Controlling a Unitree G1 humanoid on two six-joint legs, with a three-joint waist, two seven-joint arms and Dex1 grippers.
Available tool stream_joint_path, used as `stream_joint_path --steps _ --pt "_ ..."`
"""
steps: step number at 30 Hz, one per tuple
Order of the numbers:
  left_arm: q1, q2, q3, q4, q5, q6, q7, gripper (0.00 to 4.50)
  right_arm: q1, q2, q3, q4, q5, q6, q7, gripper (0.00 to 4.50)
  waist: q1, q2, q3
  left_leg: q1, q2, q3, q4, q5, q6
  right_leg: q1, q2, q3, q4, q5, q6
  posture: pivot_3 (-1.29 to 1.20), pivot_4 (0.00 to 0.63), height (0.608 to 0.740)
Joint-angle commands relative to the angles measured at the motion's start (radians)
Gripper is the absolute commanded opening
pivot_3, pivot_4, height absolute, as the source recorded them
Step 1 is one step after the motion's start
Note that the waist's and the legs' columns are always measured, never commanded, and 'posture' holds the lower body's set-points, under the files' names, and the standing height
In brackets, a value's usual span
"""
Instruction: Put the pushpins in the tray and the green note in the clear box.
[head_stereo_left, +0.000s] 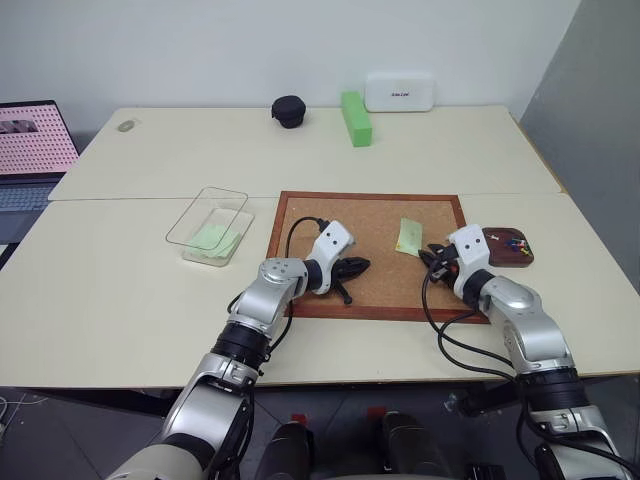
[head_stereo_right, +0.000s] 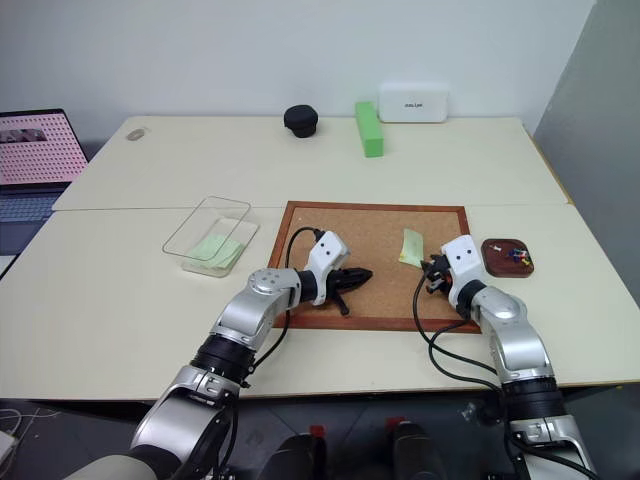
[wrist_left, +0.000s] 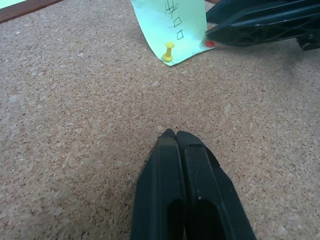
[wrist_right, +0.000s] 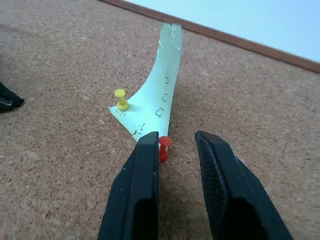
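Observation:
On the cork board (head_stereo_left: 370, 215) lies the green note (wrist_right: 155, 100), one corner pinned by a yellow pushpin (wrist_right: 120, 99), its far edge curling up. A red pushpin (wrist_right: 163, 146) stands in the board at the note's near corner. My right gripper (wrist_right: 176, 134) is open around this red pin, which sits close against one finger. My left gripper (wrist_left: 172, 135) rests shut and empty on the cork, pointing toward the note. The dark tray (head_stereo_left: 508, 258) sits right of the board with several pushpins (head_stereo_left: 515, 242) in it. The clear box (head_stereo_left: 210, 225) stands left of the board, pale green paper inside.
At the table's far side stand a bright green block (head_stereo_left: 355, 118), a black round object (head_stereo_left: 289, 111) and a white rounded box (head_stereo_left: 399, 92). A laptop (head_stereo_left: 30, 150) sits off the left edge. A cable loops beside each wrist.

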Motion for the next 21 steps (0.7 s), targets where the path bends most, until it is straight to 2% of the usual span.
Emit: stream_joint_path --steps 1,8,21 --pt "0.022 0.009 -0.028 0.031 0.019 0.033 -0.009 0.0 0.017 -0.019 -0.033 -0.094 0.017 -0.07 0.023 1.22 -0.001 0.0 0.0 0.0 0.0 0.0 0.0 0.0 0.0 0.0 0.0 0.0 0.0 0.0 0.0 0.0 0.15 0.74" --pt "0.012 0.008 -0.028 0.037 0.019 0.03 -0.013 0.0 0.028 -0.023 -0.034 -0.113 0.057 -0.09 0.077 1.22 0.0 0.0 0.0 0.0 0.0 0.0 0.0 0.0 0.0 0.0 0.0 0.0 0.0 0.0 0.0 0.0 0.15 0.74" --pt "0.018 0.01 -0.033 0.033 0.022 0.03 -0.015 0.0 -0.051 0.02 0.0 0.107 0.019 -0.154 0.076 1.22 0.0 0.0 0.0 0.0 0.0 0.0 0.0 0.0 0.0 0.0 0.0 0.0 0.0 0.0 0.0 0.0 0.15 0.74"
